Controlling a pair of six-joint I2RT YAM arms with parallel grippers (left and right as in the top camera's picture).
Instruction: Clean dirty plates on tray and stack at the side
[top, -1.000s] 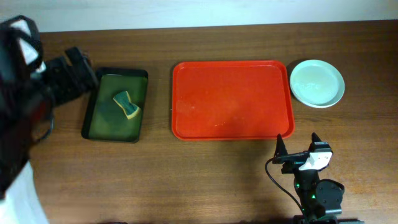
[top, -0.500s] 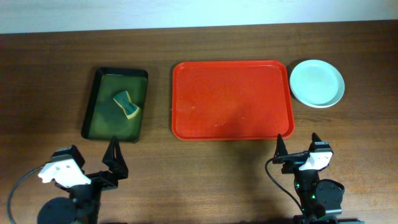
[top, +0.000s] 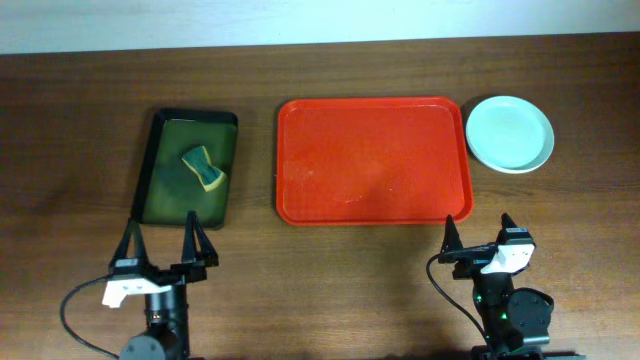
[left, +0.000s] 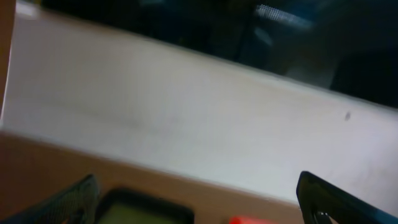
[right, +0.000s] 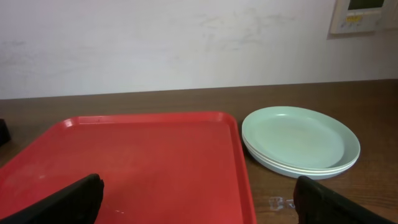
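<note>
The red-orange tray (top: 373, 160) lies in the middle of the table with nothing on it; it also shows in the right wrist view (right: 124, 162). The plates sit stacked (top: 510, 133) on the table right of the tray, pale blue-green on top; they also show in the right wrist view (right: 300, 140). My left gripper (top: 161, 243) is open and empty near the front edge, below the green tray. My right gripper (top: 479, 232) is open and empty just in front of the red tray's near right corner.
A dark green black-rimmed tray (top: 160, 195) at the left holds a yellow-green sponge (top: 203, 168). The left wrist view is blurred, showing a pale wall, the green tray's edge (left: 143, 208) and a bit of the red tray (left: 249, 220).
The left arm came down from the far left of the table, to the front edge, and has now turned to point over the green tray at the wall. The right arm has not moved.
</note>
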